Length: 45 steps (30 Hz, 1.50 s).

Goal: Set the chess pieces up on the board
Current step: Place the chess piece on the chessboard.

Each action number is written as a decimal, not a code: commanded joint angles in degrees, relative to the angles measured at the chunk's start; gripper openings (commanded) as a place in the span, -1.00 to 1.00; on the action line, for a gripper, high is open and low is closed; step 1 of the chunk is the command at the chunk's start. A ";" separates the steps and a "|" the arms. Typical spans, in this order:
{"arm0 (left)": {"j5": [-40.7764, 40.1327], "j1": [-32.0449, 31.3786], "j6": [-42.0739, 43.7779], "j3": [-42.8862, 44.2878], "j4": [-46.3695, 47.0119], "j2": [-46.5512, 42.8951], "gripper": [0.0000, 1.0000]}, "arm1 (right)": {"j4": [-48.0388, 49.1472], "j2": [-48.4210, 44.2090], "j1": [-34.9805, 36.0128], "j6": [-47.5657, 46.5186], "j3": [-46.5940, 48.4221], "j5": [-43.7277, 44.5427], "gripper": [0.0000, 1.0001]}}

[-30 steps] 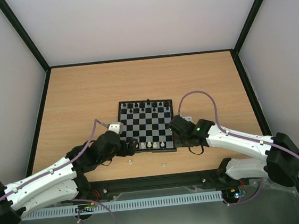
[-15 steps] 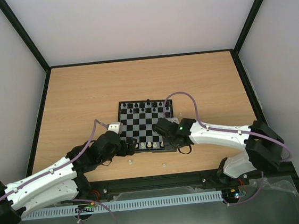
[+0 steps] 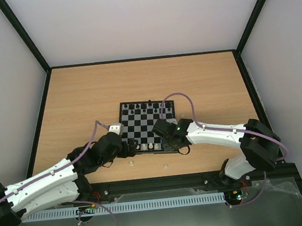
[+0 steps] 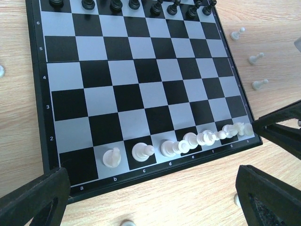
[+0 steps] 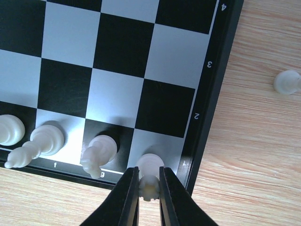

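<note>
pale walls point(image 3: 141, 17) enclose a wooden table point(image 3: 84, 98); board point(image 3: 142, 127) central; right gripper point(image 5: 149, 188) clamps a whitish piece point(image 5: 150, 165), left gripper point(image 4: 150, 197) gapes apart.

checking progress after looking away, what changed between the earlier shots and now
The right arm swung left, from beside the board to its near right corner, where the right tool is shut on a white piece on the corner square. The left arm, the open left tool and the other pieces stayed put.
</note>
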 commanded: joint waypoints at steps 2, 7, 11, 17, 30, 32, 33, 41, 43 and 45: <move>-1.15 -0.27 -0.18 0.50 -1.19 -0.02 0.99 | -1.43 1.26 0.36 -0.69 1.75 0.79 -0.76; -1.16 -0.27 -0.26 0.40 -1.30 -0.04 0.98 | -1.17 1.42 0.41 -0.70 1.33 0.83 -0.75; -1.18 -0.27 -0.25 0.44 -1.28 -0.01 0.98 | -1.11 1.55 0.36 -0.65 1.15 1.00 -0.73; -1.24 -0.27 -0.22 0.40 -1.28 -0.12 0.98 | -1.01 2.13 0.30 -0.66 1.00 1.60 -0.69; -1.24 -0.27 -0.27 0.25 -1.32 -0.10 0.98 | -1.25 1.80 -0.09 -0.78 0.82 2.46 -0.68; -1.24 -0.23 -0.27 0.30 -1.28 -0.09 0.99 | -0.84 1.56 -0.10 -0.99 0.99 1.92 -0.67; -1.24 -0.27 -0.27 0.32 -1.28 -0.10 0.99 | -0.50 1.31 -0.07 -1.07 0.96 1.67 -0.64; -1.63 -0.27 -0.93 1.00 -2.44 0.87 0.99 | 0.09 -5.97 -0.08 -2.43 0.74 0.34 0.03; -1.68 -0.27 -1.32 1.53 -3.38 1.93 0.98 | -0.46 -8.62 -0.08 -2.70 0.32 0.62 0.25; -1.61 -0.25 -1.87 2.07 -4.27 2.98 0.98 | -0.91 -11.14 -0.07 -2.87 -0.24 0.78 0.43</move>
